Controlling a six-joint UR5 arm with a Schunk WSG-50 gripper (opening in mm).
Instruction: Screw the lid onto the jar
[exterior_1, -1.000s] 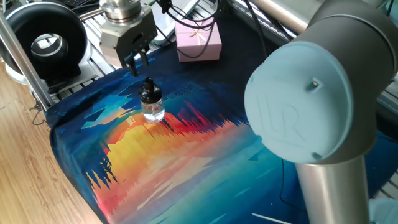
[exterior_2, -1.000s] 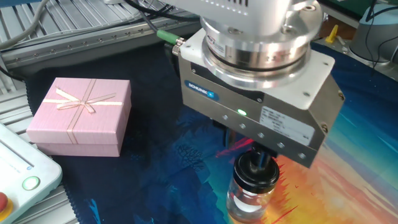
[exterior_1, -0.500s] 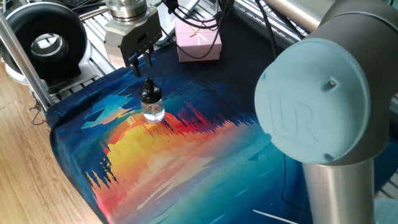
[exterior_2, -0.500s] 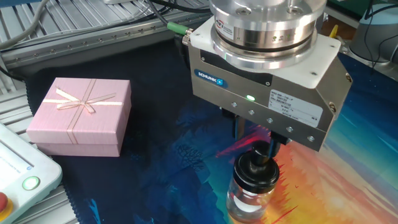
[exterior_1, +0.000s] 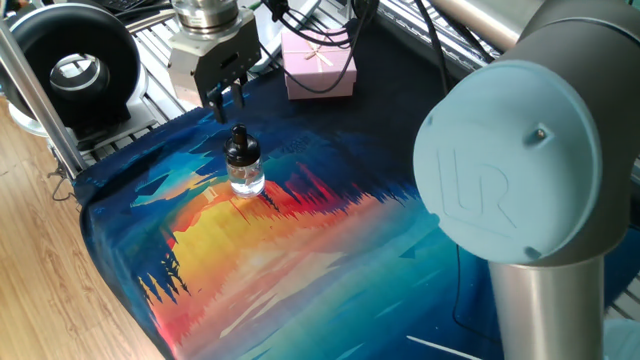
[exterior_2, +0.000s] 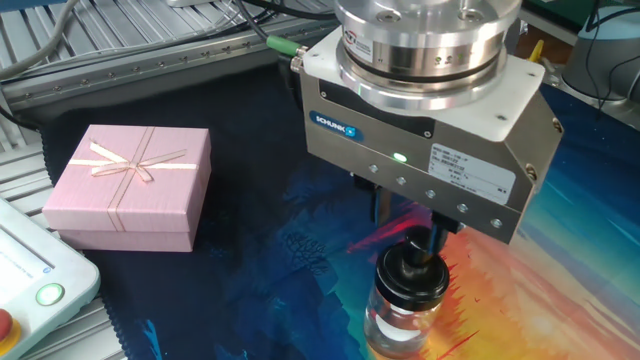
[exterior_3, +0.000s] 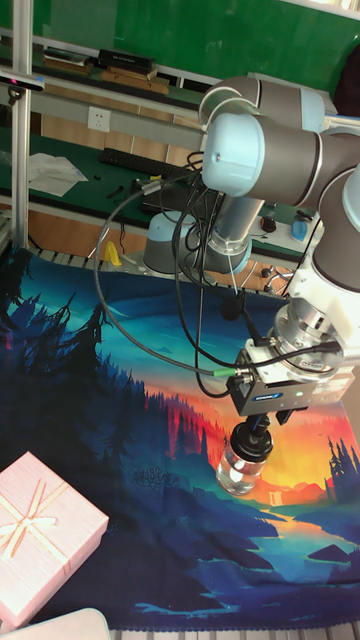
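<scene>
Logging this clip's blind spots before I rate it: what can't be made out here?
- Pincer tips: the other fixed view hides them behind its own housing; in the tall view they merge with the lid.
- Lid threads on the jar: too small in every view to tell how far it is screwed on.
- Pink box: cut by the tall view's left edge.

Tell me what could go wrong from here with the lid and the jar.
The end effector hangs just above the lid, fingers apart; a skewed descent could tip the small jar, which stands free on the painted cloth. Nothing braces the jar, so any twisting might spin it rather than tighten the lid.
</scene>
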